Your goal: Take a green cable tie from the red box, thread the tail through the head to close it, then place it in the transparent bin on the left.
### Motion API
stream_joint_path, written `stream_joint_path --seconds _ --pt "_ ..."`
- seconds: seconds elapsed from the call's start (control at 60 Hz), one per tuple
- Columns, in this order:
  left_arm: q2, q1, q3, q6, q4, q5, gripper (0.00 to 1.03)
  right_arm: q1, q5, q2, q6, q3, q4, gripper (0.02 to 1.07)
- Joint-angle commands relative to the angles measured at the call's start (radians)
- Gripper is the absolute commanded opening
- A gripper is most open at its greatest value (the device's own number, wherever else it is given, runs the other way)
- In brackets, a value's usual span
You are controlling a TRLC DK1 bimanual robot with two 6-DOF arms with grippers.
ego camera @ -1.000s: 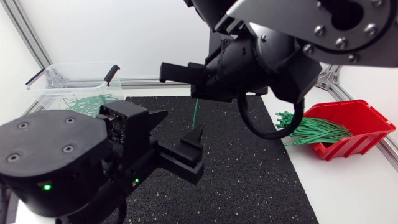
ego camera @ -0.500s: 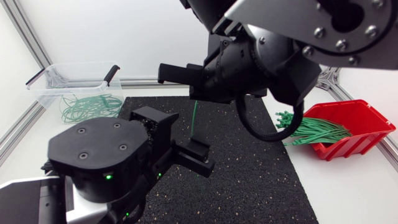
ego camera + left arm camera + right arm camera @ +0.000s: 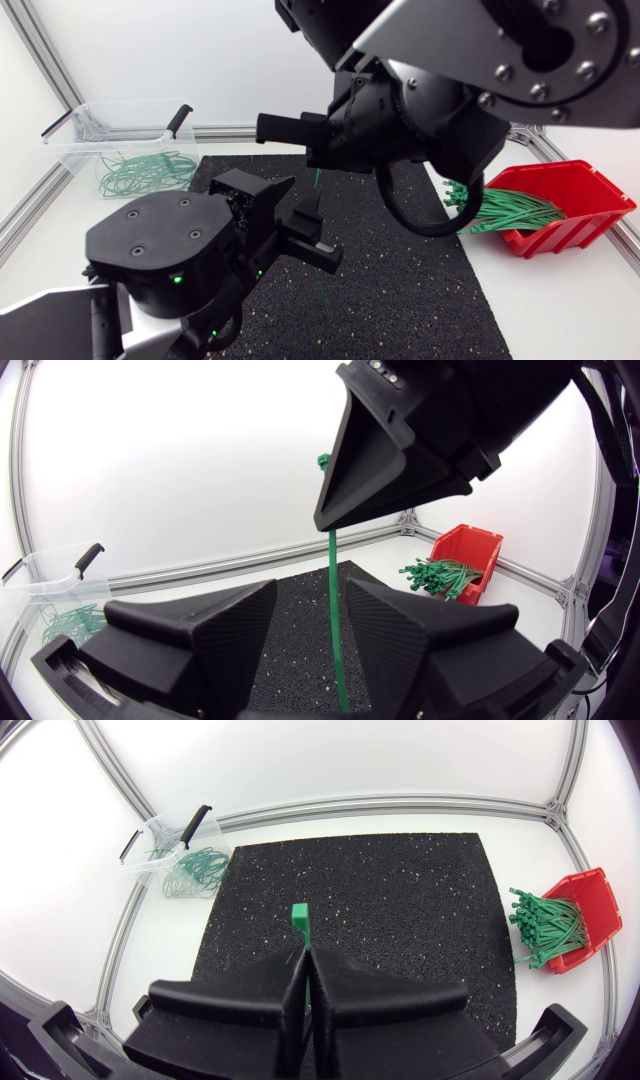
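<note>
One green cable tie (image 3: 299,915) was pinched by the closed right gripper (image 3: 305,952), as seen in the right wrist view. Only in the left wrist view was its tail seen between the left gripper's (image 3: 312,610) two wide-apart fingers.

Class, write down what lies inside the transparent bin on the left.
Inside the transparent bin lies a tangle of green cable-tie loops. They overlap, so their number cannot be told.
</note>
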Motion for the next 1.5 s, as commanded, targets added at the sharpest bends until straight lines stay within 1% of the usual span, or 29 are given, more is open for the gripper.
stream_joint_path --seconds 0.0,0.067,0.383,0.517,0.6,0.767,0.9,0.917,0.967,0.983,1.017,1.167,1.25,1.3,1.35,1.417,1.483 --pt "0.024 0.004 -0.019 0.026 0.02 -0.005 0.38 0.009 0.012 0.013 0.03 -0.018 -0.004 0.08" --pt "0.03 0.004 -0.019 0.026 0.026 -0.005 0.33 0.012 0.012 0.013 0.033 -0.018 -0.004 0.08" --pt "0.034 0.004 -0.017 0.035 0.041 -0.006 0.32 0.026 0.015 0.014 0.036 -0.018 -0.006 0.08" --pt "0.038 0.004 -0.017 0.038 0.052 -0.016 0.17 0.03 0.031 0.014 0.036 -0.018 -0.007 0.08" --pt "0.045 0.004 -0.017 0.041 0.064 -0.019 0.04 0.03 0.032 0.014 0.037 -0.021 -0.007 0.08" --pt "0.053 0.001 -0.017 0.049 0.066 -0.019 0.04 0.03 0.032 0.013 0.036 -0.026 -0.006 0.08" --pt "0.053 -0.001 -0.02 0.052 0.066 -0.019 0.04 0.029 0.023 -0.004 0.0 -0.05 0.048 0.08" --pt "0.053 -0.001 -0.02 0.05 0.066 -0.019 0.04 0.029 0.021 -0.006 -0.006 -0.055 0.059 0.1" --pt "0.051 0.001 -0.022 0.05 0.067 -0.019 0.04 0.029 0.012 -0.015 -0.029 -0.073 0.096 0.26" --pt "0.05 0.001 -0.023 0.052 0.067 -0.019 0.04 0.029 0.008 -0.019 -0.03 -0.079 0.106 0.29" --pt "0.048 0.002 -0.025 0.052 0.067 -0.019 0.04 0.027 -0.005 -0.024 -0.035 -0.09 0.125 0.32" --pt "0.034 0.004 -0.039 0.05 0.067 -0.019 0.04 0.007 -0.018 -0.062 -0.112 -0.133 0.223 0.33" --pt "0.03 0.007 -0.045 0.05 0.067 -0.019 0.04 -0.016 -0.046 -0.088 -0.131 -0.147 0.237 0.33" --pt "0.025 0.013 -0.049 0.05 0.067 -0.017 0.04 -0.028 -0.069 -0.11 -0.167 -0.167 0.271 0.35" --pt "0.018 0.021 -0.054 0.052 0.066 -0.012 0.04 -0.042 -0.095 -0.134 -0.191 -0.195 0.317 0.41" --pt "0.005 0.036 -0.06 0.052 0.06 0.014 0.04 -0.068 -0.135 -0.156 -0.217 -0.211 0.329 0.42" --pt "-0.021 0.061 -0.065 0.05 0.04 0.055 0.04 -0.105 -0.206 -0.179 -0.26 -0.225 0.332 0.42"
